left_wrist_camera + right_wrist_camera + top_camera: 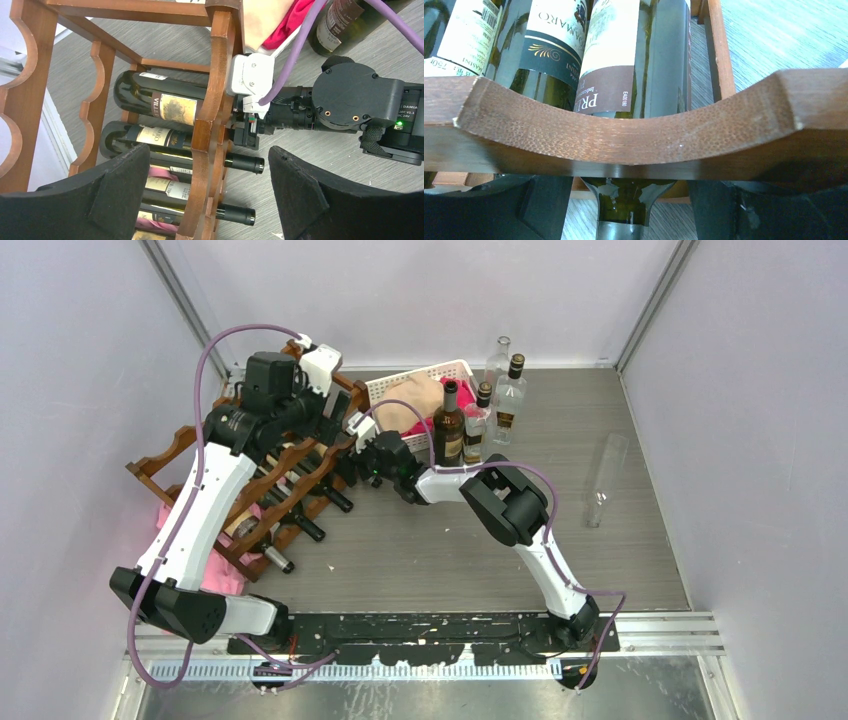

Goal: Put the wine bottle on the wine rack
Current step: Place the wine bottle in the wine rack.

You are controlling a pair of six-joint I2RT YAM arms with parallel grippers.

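Note:
The reddish-brown wine rack stands at the left of the table with several dark bottles lying in it. The wine bottle, green glass with a cream and brown label, lies in a scallop of the rack rail. Its neck points toward my right gripper, which is open; the fingers stand on either side of the neck with a gap on each side. My left gripper hangs open above the rack's front rail, holding nothing. The same bottle shows in the left wrist view as the topmost one.
A white basket with beige and pink cloth sits to the right of the rack. Several upright bottles stand beside it, and a tall clear glass lies at the right. Pink cloth lies under the rack. Bottle necks stick out of the front.

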